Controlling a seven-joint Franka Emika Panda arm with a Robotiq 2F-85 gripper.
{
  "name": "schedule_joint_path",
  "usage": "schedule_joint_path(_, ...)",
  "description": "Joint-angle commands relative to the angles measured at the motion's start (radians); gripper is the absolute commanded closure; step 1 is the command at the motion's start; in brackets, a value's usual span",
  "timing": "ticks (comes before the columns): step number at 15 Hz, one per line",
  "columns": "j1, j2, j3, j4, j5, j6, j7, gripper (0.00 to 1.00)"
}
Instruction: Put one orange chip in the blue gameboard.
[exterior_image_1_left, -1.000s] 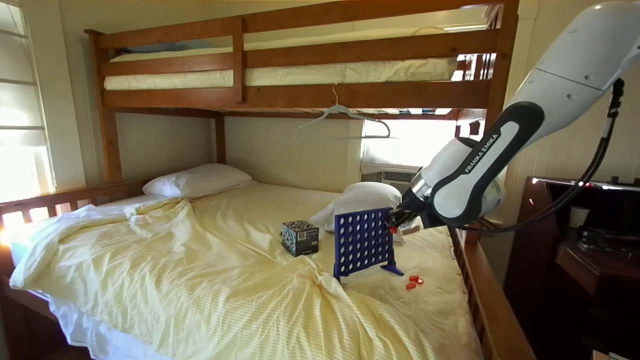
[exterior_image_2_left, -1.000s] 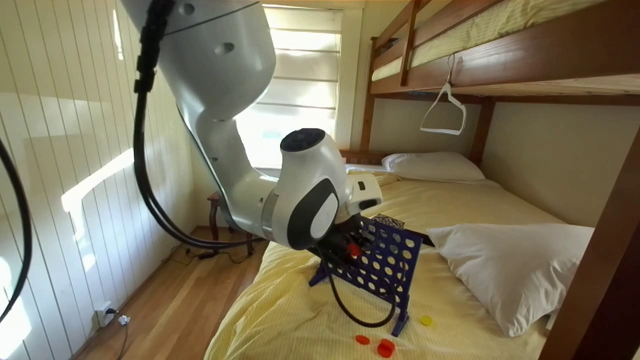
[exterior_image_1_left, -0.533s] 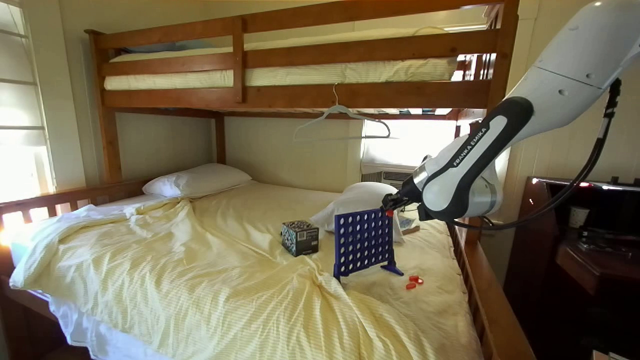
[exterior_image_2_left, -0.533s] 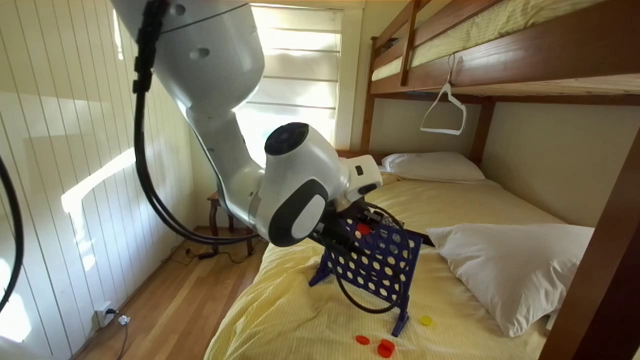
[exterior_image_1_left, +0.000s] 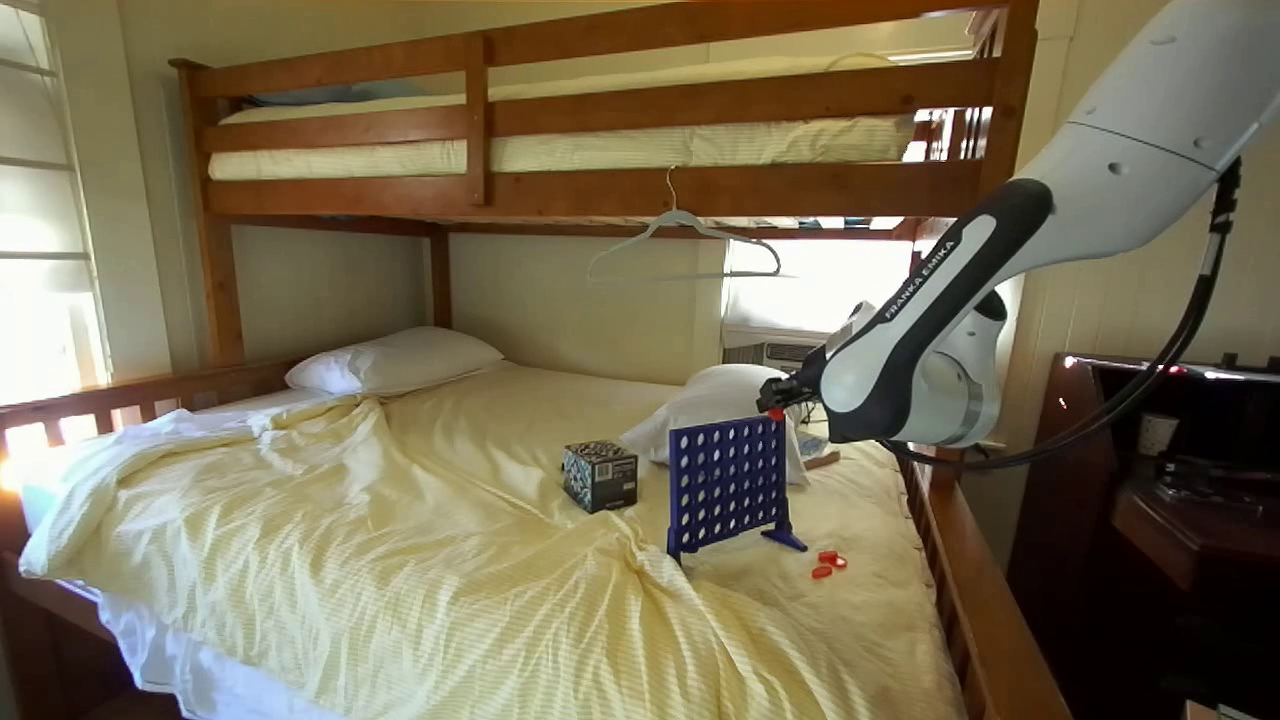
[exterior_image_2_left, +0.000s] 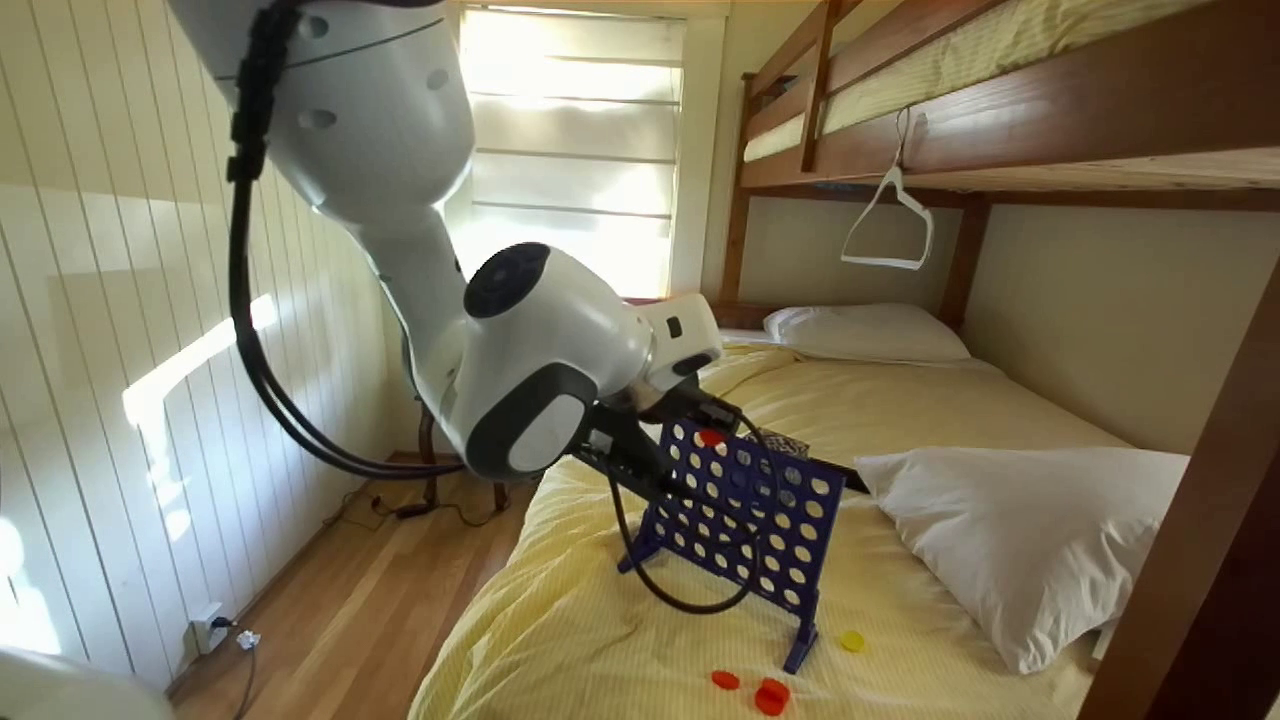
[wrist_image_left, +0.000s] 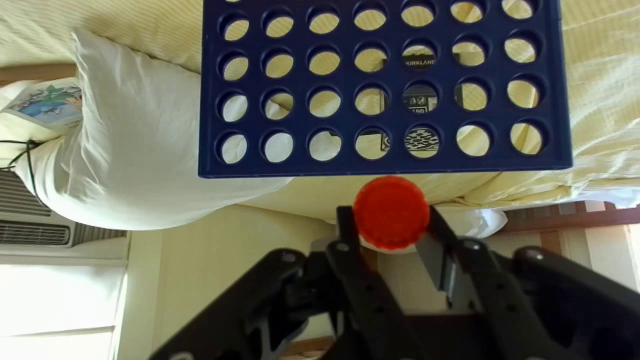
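Note:
The blue gameboard stands upright on its feet on the bed in both exterior views (exterior_image_1_left: 675, 500) (exterior_image_2_left: 822, 545). In the wrist view its top edge (wrist_image_left: 385, 167) runs across the picture, which stands upside down. My gripper (exterior_image_1_left: 777, 398) is shut on a red-orange chip (wrist_image_left: 391, 212), held by its sides with the flat face toward the wrist camera. In an exterior view the chip (exterior_image_1_left: 776, 413) appears just above the board's right end; I cannot tell whether it lies over the slots. Several loose orange chips (exterior_image_1_left: 822, 572) lie on the bed by the board's foot.
A patterned dark cube (exterior_image_1_left: 600, 476) stands behind the board. A white pillow (exterior_image_2_left: 1020, 540) lies beside it, and a yellow chip (exterior_image_2_left: 851, 641) near its foot. A wooden rail (exterior_image_1_left: 985, 600) edges the bed. A hanger (exterior_image_1_left: 672, 215) hangs from the upper bunk. A black cable (exterior_image_2_left: 690, 605) loops from the arm.
My gripper has risen with the chip, from in front of the board's upper holes to about its top edge. The arm has tilted flatter. The board and the loose chips have not moved.

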Motion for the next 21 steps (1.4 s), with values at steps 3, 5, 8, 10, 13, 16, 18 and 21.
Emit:
schedule_joint_path(3, 0.0, -0.002, 0.0, -0.001, 0.004, 0.0, -0.001, 0.65)
schedule_joint_path(5, 0.0, -0.003, 0.0, -0.002, 0.004, 0.0, -0.001, 0.65)
schedule_joint_path(8, 0.0, -0.003, 0.0, -0.002, 0.004, 0.0, -0.001, 0.65)
schedule_joint_path(10, 0.0, -0.003, 0.0, -0.002, 0.004, 0.0, -0.001, 0.65)
schedule_joint_path(13, 0.0, -0.003, 0.0, -0.002, 0.004, 0.0, -0.001, 0.65)
schedule_joint_path(16, 0.0, -0.003, 0.0, -0.002, 0.004, 0.0, -0.001, 0.65)
schedule_joint_path(18, 0.0, -0.003, 0.0, -0.002, 0.004, 0.0, -0.001, 0.65)
schedule_joint_path(21, 0.003, 0.0, -0.003, 0.005, 0.028, 0.036, -0.02, 0.9)
